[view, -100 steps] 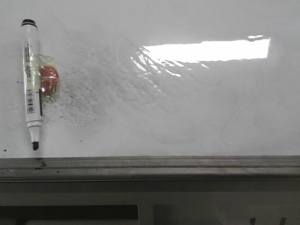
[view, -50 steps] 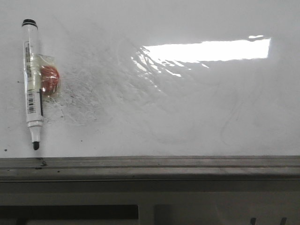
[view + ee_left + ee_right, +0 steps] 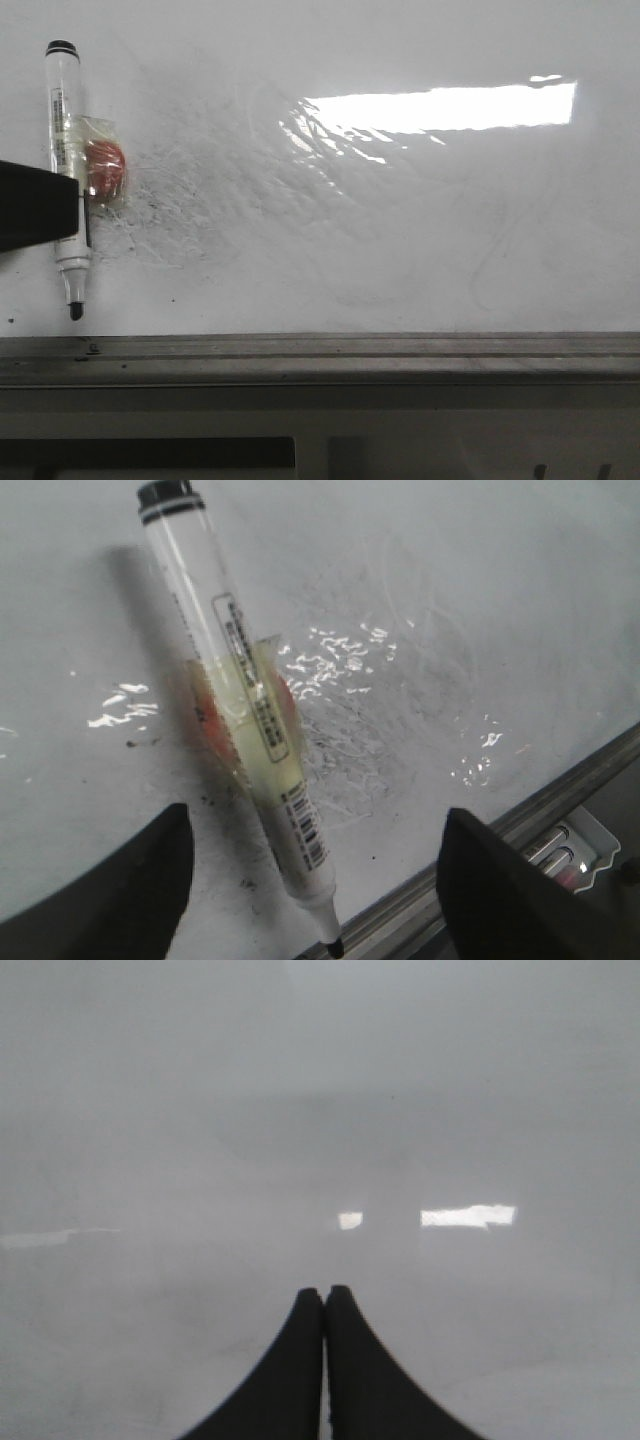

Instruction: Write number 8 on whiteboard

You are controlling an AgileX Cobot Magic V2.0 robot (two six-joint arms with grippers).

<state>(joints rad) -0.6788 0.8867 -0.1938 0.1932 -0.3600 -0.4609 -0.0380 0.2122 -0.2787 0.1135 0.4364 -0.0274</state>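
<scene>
Glossy whiteboard (image 3: 400, 250) carries only smudges, no 8 yet. Left pincer (image 3: 315, 880), spread wide, straddles the marker (image 3: 240, 720); an off-centre closing could roll it. Right pincer (image 3: 324, 1305) is clenched empty.

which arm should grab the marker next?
Left. Its open gripper already straddles the marker lying on the whiteboard. The right gripper is shut, with only bare board in view.

Setting: office or lab test bench, kind uncertain. Evidence: smudged whiteboard (image 3: 400, 220) with grey frame; taped marker (image 3: 67, 170) lying on it.
</scene>
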